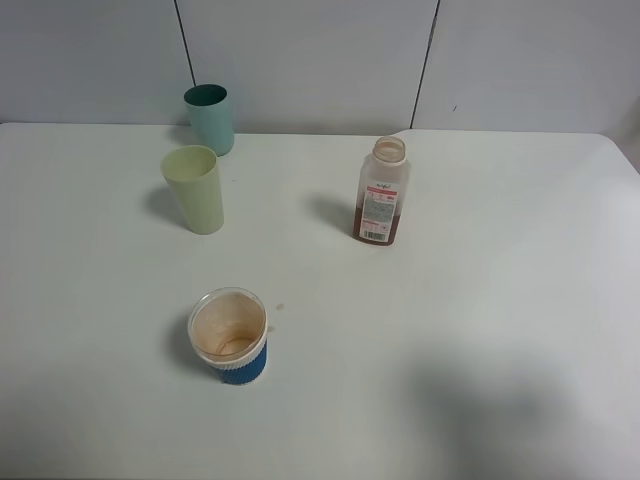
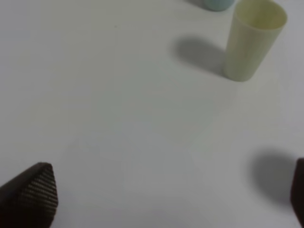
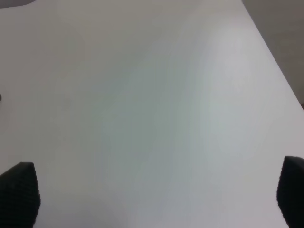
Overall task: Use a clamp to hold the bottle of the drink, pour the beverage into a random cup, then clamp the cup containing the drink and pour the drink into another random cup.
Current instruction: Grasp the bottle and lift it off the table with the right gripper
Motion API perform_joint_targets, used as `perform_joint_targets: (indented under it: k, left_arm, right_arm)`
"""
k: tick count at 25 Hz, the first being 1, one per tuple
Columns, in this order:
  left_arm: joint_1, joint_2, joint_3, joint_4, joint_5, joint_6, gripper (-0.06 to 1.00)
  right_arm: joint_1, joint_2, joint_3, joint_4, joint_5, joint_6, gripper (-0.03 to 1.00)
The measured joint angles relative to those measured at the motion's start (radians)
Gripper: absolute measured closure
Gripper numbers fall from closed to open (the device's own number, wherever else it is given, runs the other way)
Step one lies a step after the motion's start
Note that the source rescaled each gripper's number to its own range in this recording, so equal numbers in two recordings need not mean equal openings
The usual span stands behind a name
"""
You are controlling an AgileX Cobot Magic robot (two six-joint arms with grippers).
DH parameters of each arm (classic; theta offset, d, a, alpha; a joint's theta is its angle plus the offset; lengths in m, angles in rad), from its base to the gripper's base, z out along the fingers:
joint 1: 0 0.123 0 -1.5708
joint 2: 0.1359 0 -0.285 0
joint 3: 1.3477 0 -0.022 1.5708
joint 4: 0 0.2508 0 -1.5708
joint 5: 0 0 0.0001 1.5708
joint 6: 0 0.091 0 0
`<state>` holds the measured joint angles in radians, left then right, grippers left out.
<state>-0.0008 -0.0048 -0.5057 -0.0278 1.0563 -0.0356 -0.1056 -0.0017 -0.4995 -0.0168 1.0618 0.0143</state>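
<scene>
Claws first: both are open wide & hold nothing. Left claw (image 2: 164, 194) hangs over bare table (image 1: 520, 330), w/ the pale yellow-green cup (image 2: 251, 40) standing a bit ahead. Right claw (image 3: 154, 197) hangs over bare table too. Bottle (image 1: 381, 192) stands up straight, right of the middle, well apart from the cups, no cap on. Brown drink (image 1: 398, 220) shows in its lower part. Teal cup (image 1: 210, 118) is at the back, just behind the yellow-green one. Short cup w/ blue sleeve (image 1: 230, 338) is near the front. I think the bottle is light, thin & prob. squishy, maybe slippy too. Best grab it round the middle, on the label, not too hard, or drink could jump out the open top.
</scene>
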Motion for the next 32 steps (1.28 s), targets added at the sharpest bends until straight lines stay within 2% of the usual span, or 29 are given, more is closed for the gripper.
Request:
perform_joint_targets:
  k: [23, 32]
  left_arm:
    - [0.0, 0.0, 0.0, 0.0, 0.0, 0.0, -0.03]
    - [0.0, 0.0, 0.0, 0.0, 0.0, 0.0, -0.03]
  right_arm:
    - [0.0, 0.005, -0.002, 0.0, -0.001, 0.026, -0.03]
    - [0.0, 0.274, -0.158, 0.003, -0.01, 0.002, -0.03]
